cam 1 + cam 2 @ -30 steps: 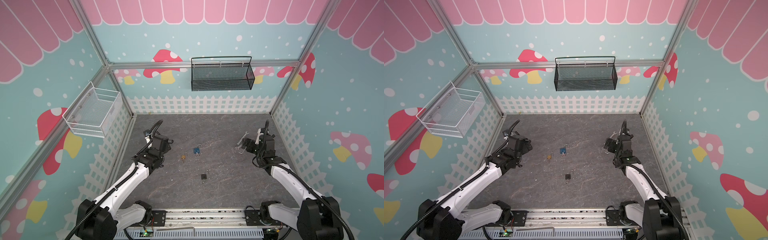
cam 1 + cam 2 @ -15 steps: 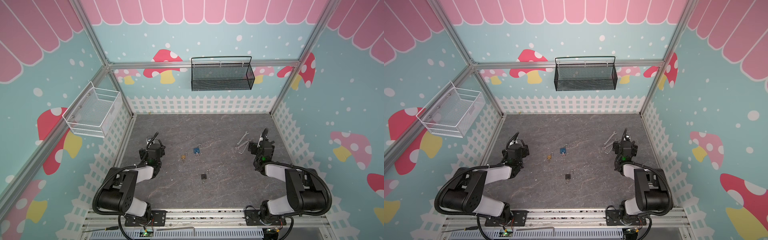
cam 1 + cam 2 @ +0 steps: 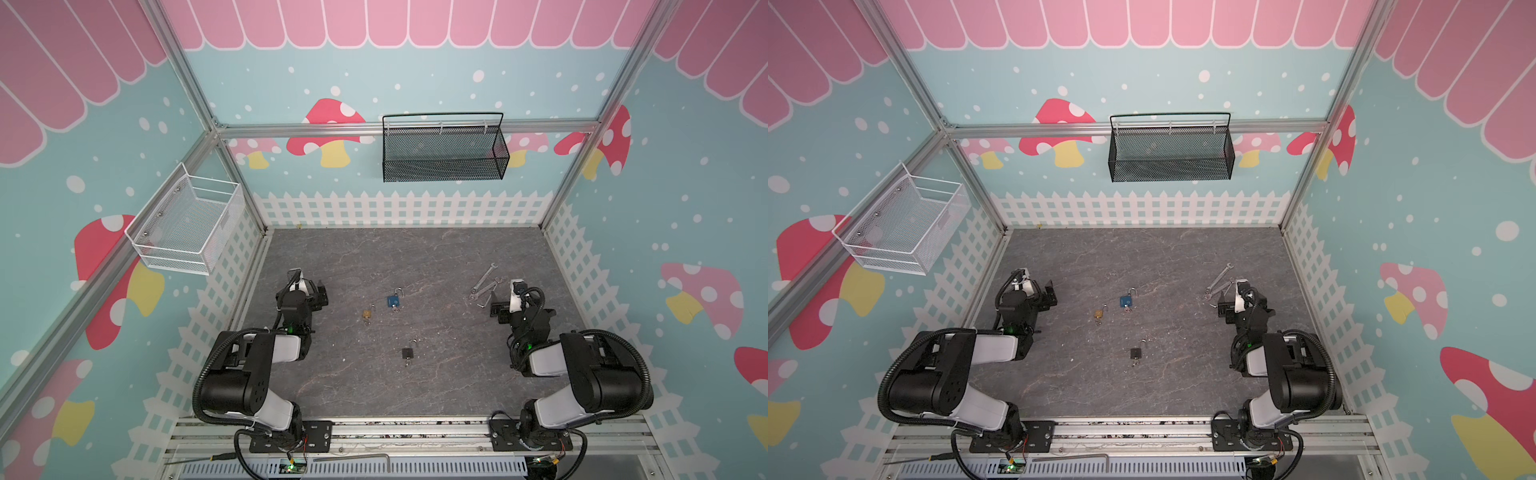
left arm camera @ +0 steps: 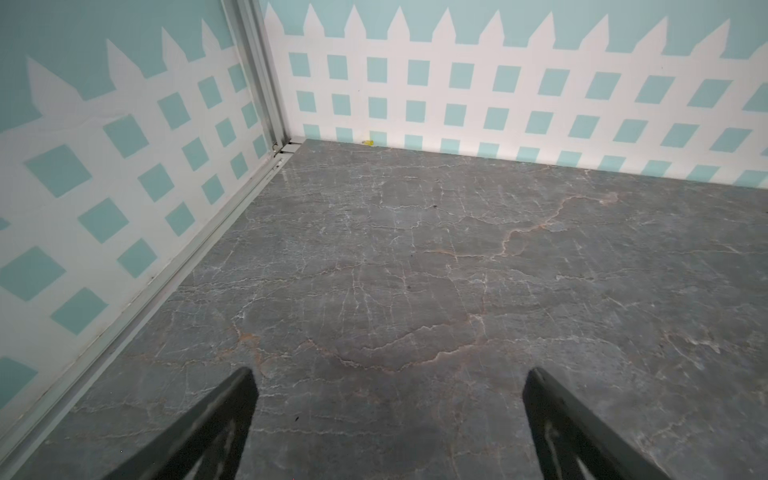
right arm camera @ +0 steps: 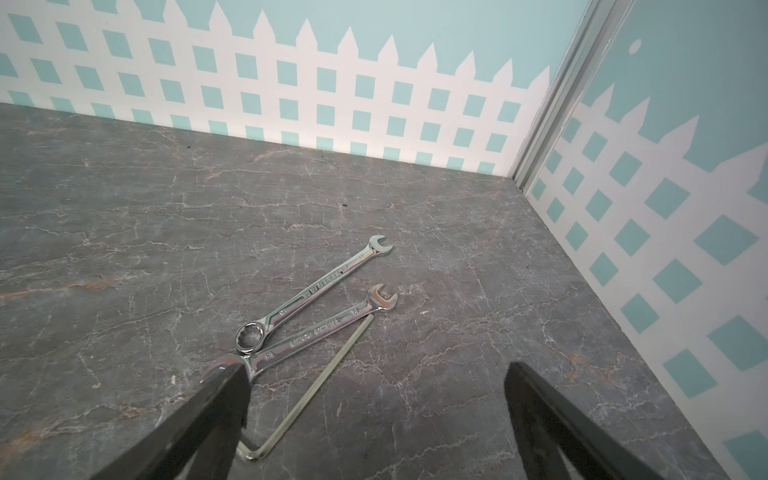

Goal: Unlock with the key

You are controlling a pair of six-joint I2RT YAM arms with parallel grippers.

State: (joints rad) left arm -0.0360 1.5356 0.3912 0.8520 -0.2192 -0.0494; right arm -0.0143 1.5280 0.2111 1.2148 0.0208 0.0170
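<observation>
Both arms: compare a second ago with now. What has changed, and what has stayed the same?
The left arm and right arm folded back and down, drawing the left pincer and right pincer slightly back; the right one no longer covers the spanners. Nothing was gripped or released: both pincers stayed open and empty. The blue padlock, brass padlock, black padlock and spanners did not move.

On worktop [image 3: 415,257], centre: far padlock [image 3: 393,301], left padlock [image 3: 367,314] near it to the left, near padlock [image 3: 407,353] before both, well apart. To the right: two wrenches [image 5: 322,286] touching, hex key [image 5: 316,386] just beside them.
</observation>
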